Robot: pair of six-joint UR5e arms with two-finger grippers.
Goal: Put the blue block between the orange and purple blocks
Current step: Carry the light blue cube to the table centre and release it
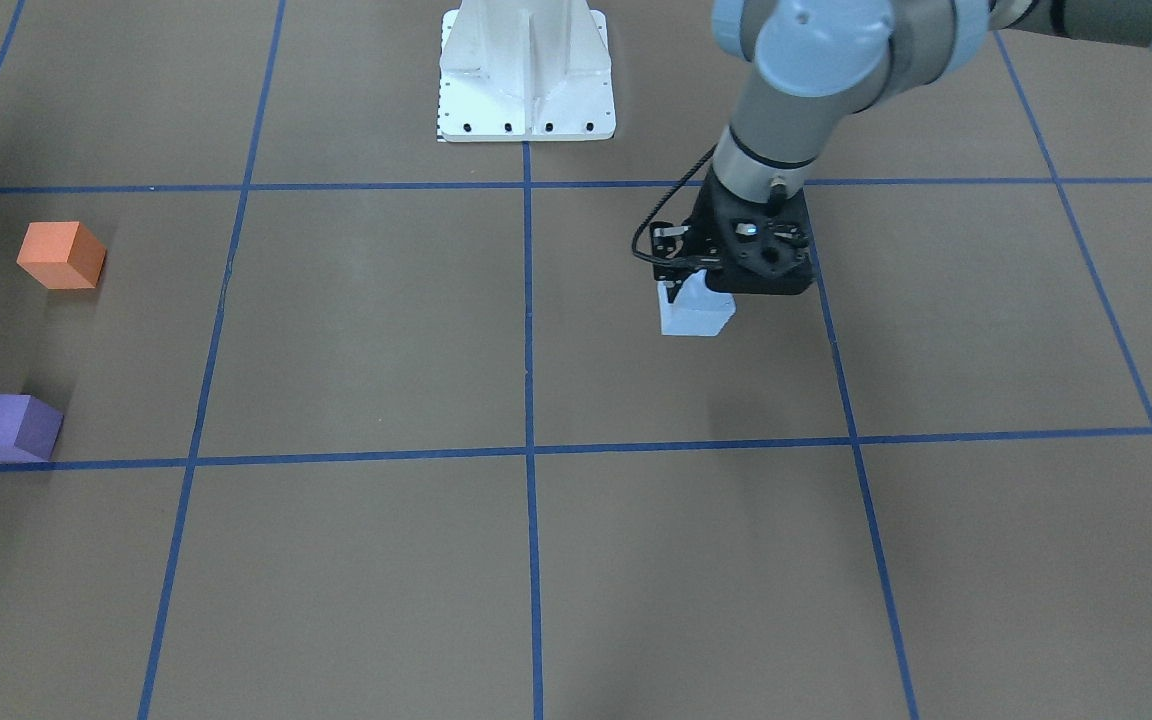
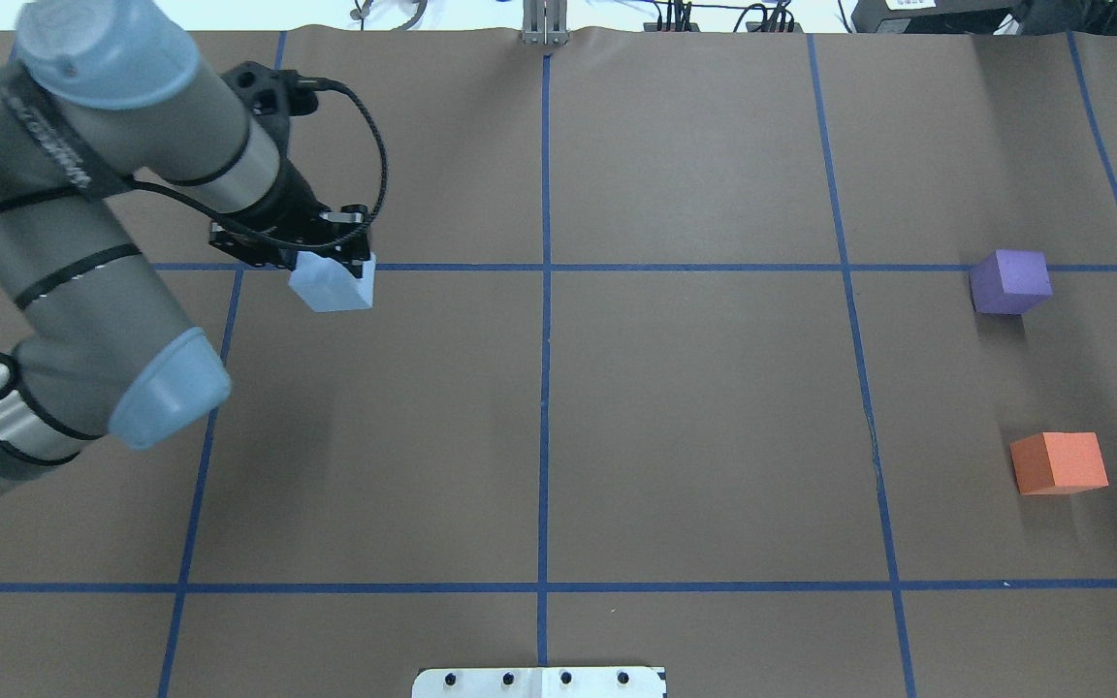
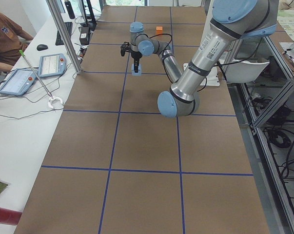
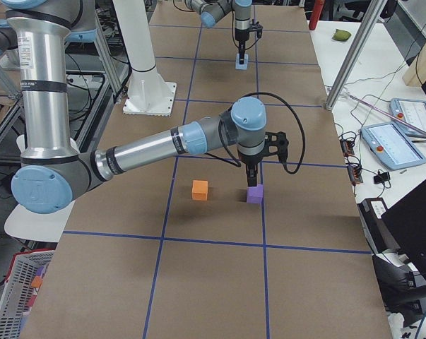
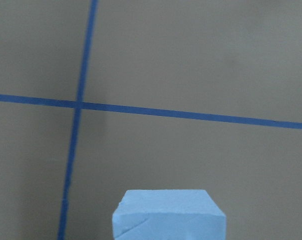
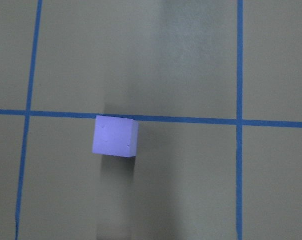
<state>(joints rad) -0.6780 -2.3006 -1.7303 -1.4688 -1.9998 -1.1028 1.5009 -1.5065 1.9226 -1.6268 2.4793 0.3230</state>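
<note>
My left gripper (image 1: pixel 704 288) is shut on the pale blue block (image 1: pixel 696 312) and holds it well above the table, on the robot's left side. The block also shows in the overhead view (image 2: pixel 334 287) and at the bottom of the left wrist view (image 5: pixel 168 215). The orange block (image 2: pixel 1058 462) and the purple block (image 2: pixel 1009 281) sit apart at the far right, with a gap between them. In the exterior right view my right gripper (image 4: pixel 253 176) hangs just over the purple block (image 4: pixel 254 195); I cannot tell whether it is open or shut. The right wrist view looks down on the purple block (image 6: pixel 115 136).
The white robot base (image 1: pixel 526 80) stands at the table's near-robot edge. Blue tape lines (image 2: pixel 545 291) grid the brown table. An operator (image 3: pixel 3 41), tablets and a metal pole (image 3: pixel 64 36) are beside the table's far long edge.
</note>
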